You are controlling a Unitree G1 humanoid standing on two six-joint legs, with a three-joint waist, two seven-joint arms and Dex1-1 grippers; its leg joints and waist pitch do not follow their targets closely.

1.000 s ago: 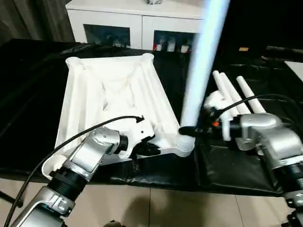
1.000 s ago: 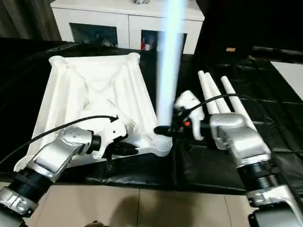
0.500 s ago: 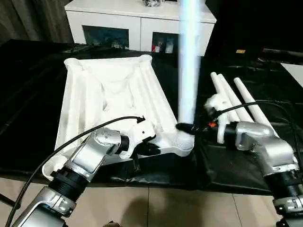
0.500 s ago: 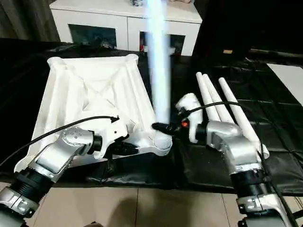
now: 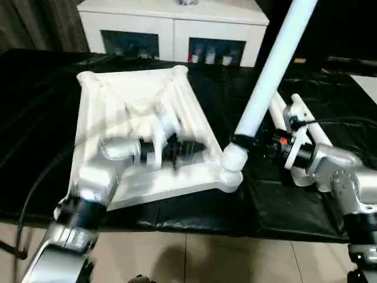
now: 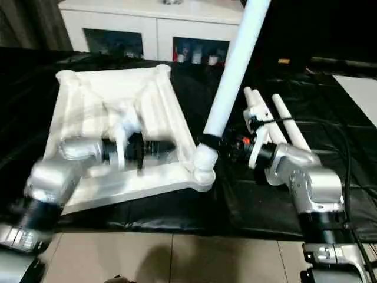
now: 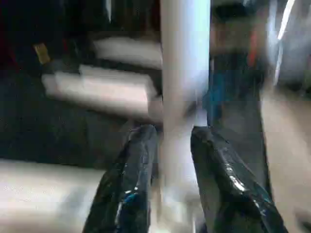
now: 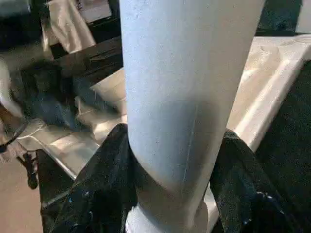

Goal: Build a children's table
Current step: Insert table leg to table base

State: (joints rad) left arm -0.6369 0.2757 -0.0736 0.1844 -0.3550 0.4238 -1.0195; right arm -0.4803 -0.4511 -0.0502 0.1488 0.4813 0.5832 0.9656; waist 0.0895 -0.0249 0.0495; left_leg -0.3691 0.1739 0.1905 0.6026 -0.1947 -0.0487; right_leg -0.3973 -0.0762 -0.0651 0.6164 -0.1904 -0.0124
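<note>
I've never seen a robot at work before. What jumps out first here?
A long white leg rises at a slant from the near right corner socket of the upturned white tabletop on the black cover. The right gripper clamps it just above the socket. The left gripper hovers over the tabletop's ribbed underside, and more legs lie to the right.

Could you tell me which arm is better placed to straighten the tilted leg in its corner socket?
Right, probably. The right gripper is shut on the tilted leg just above the corner socket, while the left gripper hovers over the tabletop.
</note>
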